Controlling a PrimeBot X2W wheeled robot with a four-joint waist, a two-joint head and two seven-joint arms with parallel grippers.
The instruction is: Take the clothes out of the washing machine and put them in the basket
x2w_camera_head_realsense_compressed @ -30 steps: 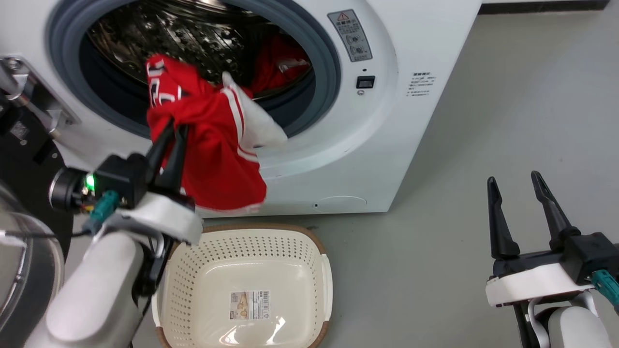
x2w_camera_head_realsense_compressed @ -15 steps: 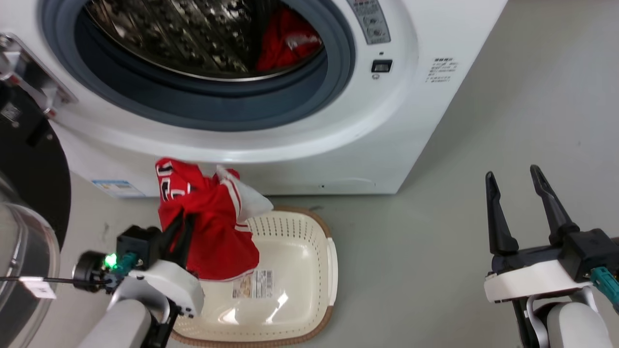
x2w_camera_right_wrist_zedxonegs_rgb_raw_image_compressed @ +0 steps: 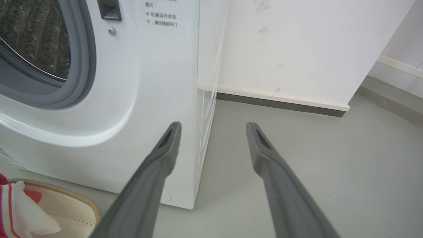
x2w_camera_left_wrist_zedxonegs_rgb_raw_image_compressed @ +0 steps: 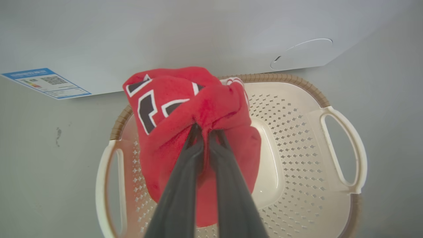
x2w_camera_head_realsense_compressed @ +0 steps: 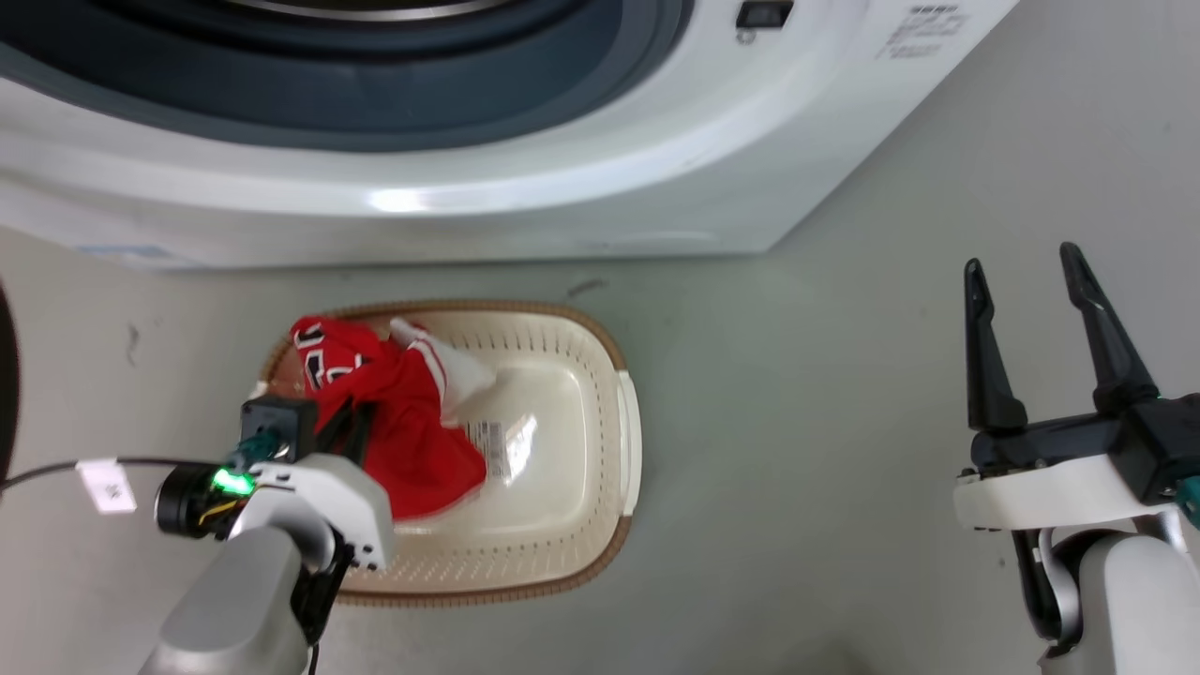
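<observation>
Head view, lower left: the left gripper [x2w_camera_head_realsense_compressed: 343, 424] has its two long dark fingers clenched on a bright red soft-fabric jersey [x2w_camera_head_realsense_compressed: 412, 441] w/ white stripes and black-and-white numerals. The jersey hangs bunched above the cream perforated plastic oval basket [x2w_camera_head_realsense_compressed: 630, 441] w/ a brown woven-look rim, over its left half. The lower hem is blurred, prob. not yet on the basket floor, can't say for sure. A white sleeve end points toward frame centre, just beside a small printed sticker [x2w_camera_head_realsense_compressed: 487, 448] on the basket bottom.

Left wrist view: the left gripper [x2w_camera_left_wrist_zedxonegs_rgb_raw_image_compressed: 205, 127] rises from bottom centre, tips pinched together in a fold of the jersey [x2w_camera_left_wrist_zedxonegs_rgb_raw_image_compressed: 172, 99], numerals at upper left of the bundle. The basket [x2w_camera_left_wrist_zedxonegs_rgb_raw_image_compressed: 287, 78] lies beneath, handles at the left and right.

The large white front-loading washing machine [x2w_camera_head_realsense_compressed: 581, 178] spans the top of the head view. The basket stands on the grey floor [x2w_camera_head_realsense_compressed: 797, 422] just in front of it.

The right gripper [x2w_camera_head_realsense_compressed: 1022, 258], lower right of the head view, is released, fingers spread, well apart from the basket. In the right wrist view the right gripper [x2w_camera_right_wrist_zedxonegs_rgb_raw_image_compressed: 213, 125] points at the corner of the machine [x2w_camera_right_wrist_zedxonegs_rgb_raw_image_compressed: 158, 82]. The grey rubber porthole rim [x2w_camera_right_wrist_zedxonegs_rgb_raw_image_compressed: 84, 66] and shiny perforated drum [x2w_camera_right_wrist_zedxonegs_rgb_raw_image_compressed: 33, 33] are at upper left. The basket rim [x2w_camera_right_wrist_zedxonegs_rgb_raw_image_compressed: 59, 191] and a bit of jersey [x2w_camera_right_wrist_zedxonegs_rgb_raw_image_compressed: 19, 215] are in the lower-left corner.
</observation>
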